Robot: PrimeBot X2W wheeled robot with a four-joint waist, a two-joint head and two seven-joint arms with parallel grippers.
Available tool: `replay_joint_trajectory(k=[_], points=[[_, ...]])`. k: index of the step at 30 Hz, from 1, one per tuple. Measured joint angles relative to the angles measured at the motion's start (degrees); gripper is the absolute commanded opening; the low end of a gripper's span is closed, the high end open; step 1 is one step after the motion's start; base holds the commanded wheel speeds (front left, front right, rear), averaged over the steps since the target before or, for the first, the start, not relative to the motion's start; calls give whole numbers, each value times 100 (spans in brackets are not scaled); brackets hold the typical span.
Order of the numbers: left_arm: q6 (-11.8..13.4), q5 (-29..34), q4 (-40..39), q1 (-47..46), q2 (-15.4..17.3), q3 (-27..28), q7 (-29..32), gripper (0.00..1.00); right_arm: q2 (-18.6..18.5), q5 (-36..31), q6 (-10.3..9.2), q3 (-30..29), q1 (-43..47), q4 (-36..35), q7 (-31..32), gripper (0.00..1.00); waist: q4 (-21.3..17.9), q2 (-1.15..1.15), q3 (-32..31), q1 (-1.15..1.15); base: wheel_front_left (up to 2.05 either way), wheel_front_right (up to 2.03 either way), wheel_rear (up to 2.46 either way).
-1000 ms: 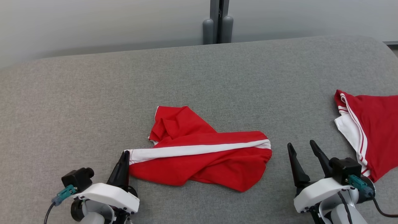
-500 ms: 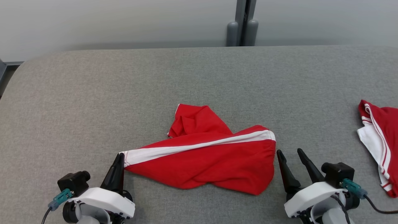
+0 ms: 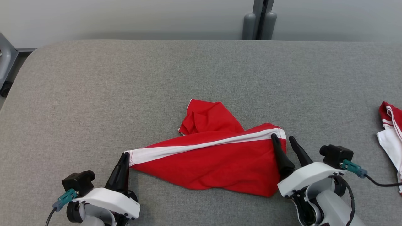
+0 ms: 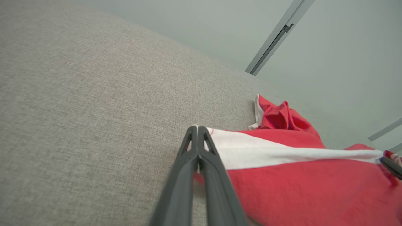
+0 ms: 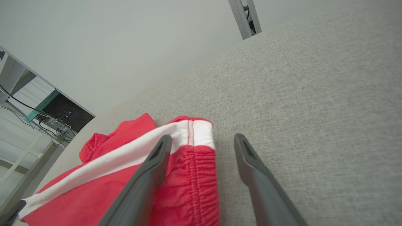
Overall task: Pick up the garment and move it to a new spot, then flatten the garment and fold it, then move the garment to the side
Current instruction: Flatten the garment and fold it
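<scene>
Grey fabric table (image 3: 94, 94); rumpled red garment (image 3: 220, 166), white-striped, lies twisted.

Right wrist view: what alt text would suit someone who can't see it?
The right claw, open, straddles the waistband corner of red shorts with a white side stripe, lying on a grey fabric surface. A pale wall rises behind.
</scene>
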Motion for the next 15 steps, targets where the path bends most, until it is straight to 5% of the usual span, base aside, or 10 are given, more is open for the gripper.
replay_joint_trajectory(k=[1,7,15], points=[[0,23,-4,-1,-7,5,0,0,-2,71,0,23,-38,33,-1,100,4,0,10,0,0,0,0],[0,91,0,-11,-59,68,0,0,-115,844,0,423,-272,99,0,50,11,0,77,0,0,0,0],[0,100,30,-11,-70,122,0,0,-319,1278,0,675,-283,53,0,37,-2,0,54,0,0,0,0]])
